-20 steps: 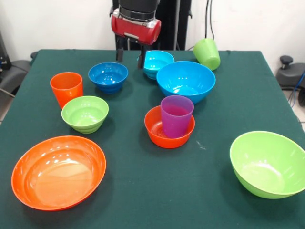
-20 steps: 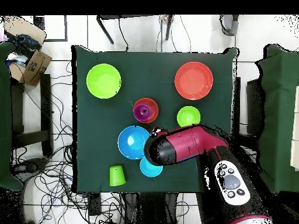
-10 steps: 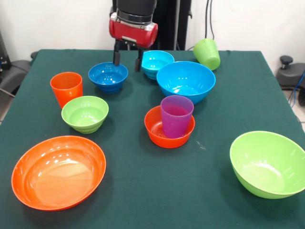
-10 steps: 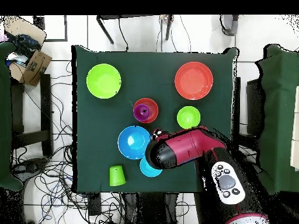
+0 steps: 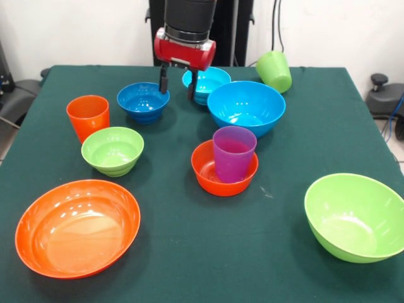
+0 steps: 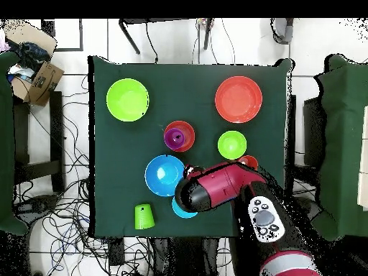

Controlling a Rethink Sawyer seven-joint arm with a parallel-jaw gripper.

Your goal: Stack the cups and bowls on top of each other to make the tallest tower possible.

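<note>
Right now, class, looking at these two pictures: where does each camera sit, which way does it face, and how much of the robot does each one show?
Front view: sits across the table, facing the robot; shows the red wrist and open gripper between the dark blue bowl and small light blue bowl.
Overhead view: looks straight down, robot's base at the bottom; shows the red arm from above.
Shared: the purple cup standing in the small orange bowl.

glossy smooth plastic bowls [image 5: 246,106] and cups [image 5: 234,152] sit on a matt green cloth table cover [image 5: 189,252].
</note>
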